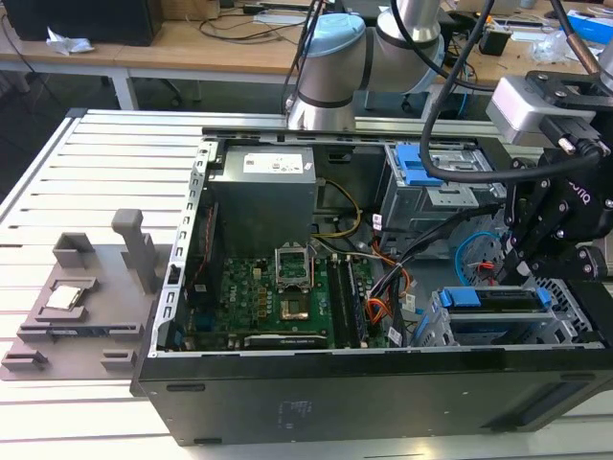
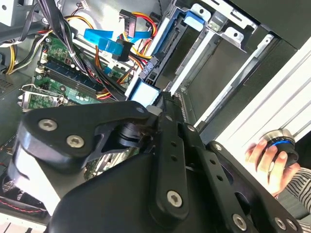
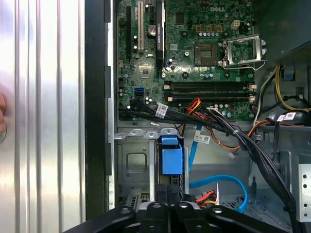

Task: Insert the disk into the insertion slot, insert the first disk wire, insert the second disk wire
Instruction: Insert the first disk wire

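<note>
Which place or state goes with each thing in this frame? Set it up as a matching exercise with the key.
Things:
1 disk
2 light-blue cable
3 CPU socket
4 hand

Places or states:
A resting on a round knob outside the case
B load plate swung open
C among orange and yellow wires
D sitting in the silver drive cage

Pairs: 1-D, 2-C, 3-B, 4-A

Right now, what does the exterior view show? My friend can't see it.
A robot arm's black gripper hangs just above a blue-framed disk that appears to sit in the silver drive cage of an open computer case. The green motherboard lies bare at the middle, and the case rests on a slatted metal table.
</note>
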You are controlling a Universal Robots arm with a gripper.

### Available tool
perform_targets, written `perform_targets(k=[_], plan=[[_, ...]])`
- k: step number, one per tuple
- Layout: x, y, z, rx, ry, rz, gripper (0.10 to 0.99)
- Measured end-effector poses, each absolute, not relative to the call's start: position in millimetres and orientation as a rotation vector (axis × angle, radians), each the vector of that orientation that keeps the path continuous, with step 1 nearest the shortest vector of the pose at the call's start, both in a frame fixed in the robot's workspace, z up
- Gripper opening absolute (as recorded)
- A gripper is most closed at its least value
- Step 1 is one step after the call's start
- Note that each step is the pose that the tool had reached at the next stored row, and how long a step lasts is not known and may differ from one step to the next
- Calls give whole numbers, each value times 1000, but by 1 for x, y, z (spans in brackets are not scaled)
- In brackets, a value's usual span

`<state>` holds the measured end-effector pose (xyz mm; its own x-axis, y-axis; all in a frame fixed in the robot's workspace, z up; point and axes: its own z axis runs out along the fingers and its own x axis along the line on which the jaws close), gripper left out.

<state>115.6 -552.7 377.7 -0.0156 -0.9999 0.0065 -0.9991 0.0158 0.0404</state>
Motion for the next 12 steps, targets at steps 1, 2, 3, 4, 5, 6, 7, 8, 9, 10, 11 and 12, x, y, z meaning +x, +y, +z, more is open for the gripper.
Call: perform_targets(k=[1, 2, 3, 4, 5, 6, 7, 8, 9, 10, 11, 12], plan=[[116, -553, 378, 2181, -2215, -38, 169], [116, -553, 378, 2181, -2215, -38, 235], [116, -553, 378, 2181, -2215, -38, 294], [116, -553, 378, 2181, -2215, -38, 357], [116, -553, 378, 2181, -2215, -38, 420], [116, -553, 378, 2181, -2215, -38, 420], [116, -552, 378, 2181, -2215, -38, 420], [116, -551, 378, 2181, -2215, -38, 420], [116, -549, 378, 2181, -2215, -38, 420], [116, -547, 378, 2181, -2215, -38, 420], [116, -546, 378, 2181, -2215, -38, 420], [116, -544, 378, 2181, -2215, -38, 420]])
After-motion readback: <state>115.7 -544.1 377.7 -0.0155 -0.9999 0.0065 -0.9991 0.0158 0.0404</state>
